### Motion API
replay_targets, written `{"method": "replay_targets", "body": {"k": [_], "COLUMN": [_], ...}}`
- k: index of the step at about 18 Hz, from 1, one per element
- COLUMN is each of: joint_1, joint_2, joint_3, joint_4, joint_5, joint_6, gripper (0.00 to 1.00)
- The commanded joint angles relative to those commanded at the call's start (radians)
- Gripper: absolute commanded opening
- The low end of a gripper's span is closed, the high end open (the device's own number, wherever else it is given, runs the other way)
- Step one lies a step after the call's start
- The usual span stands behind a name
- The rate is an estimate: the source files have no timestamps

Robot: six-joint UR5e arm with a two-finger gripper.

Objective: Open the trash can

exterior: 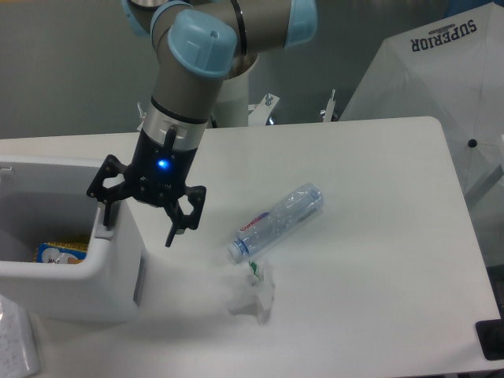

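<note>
I see the gripper (pixel 138 223) with its jaws spread apart, one finger (pixel 106 214) down at the right rim of the trash can (pixel 75 279), the other over the table (pixel 378 236). The bin sits at the table's left edge, lid open, a packet (pixel 59 253) inside; a plastic bottle (pixel 277 221) and crumpled wrapper (pixel 252 295) lie nearby

Even, soft, slightly grainy light

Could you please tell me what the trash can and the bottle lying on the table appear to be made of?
The trash can looks like matte white moulded plastic: smooth walls, rounded corners, soft sheen. The bottle seems thin clear plastic: see-through, crinkled highlights, with a printed label, probably paper or film.
</note>
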Motion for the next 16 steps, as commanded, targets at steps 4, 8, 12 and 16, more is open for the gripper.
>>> {"method": "replay_targets", "body": {"k": [4, 8, 12, 16], "joint_1": [0.003, 0.029, 0.069, 0.106], "joint_2": [0.008, -0.003, -0.021, -0.04], "joint_3": [0.037, 0.093, 0.103, 0.011], "joint_4": [0.009, 0.055, 0.064, 0.061], "joint_5": [0.0, 0.003, 0.079, 0.268], "joint_6": [0.003, 0.006, 0.139, 0.392], "gripper": [1.0, 1.0, 1.0, 1.0]}}
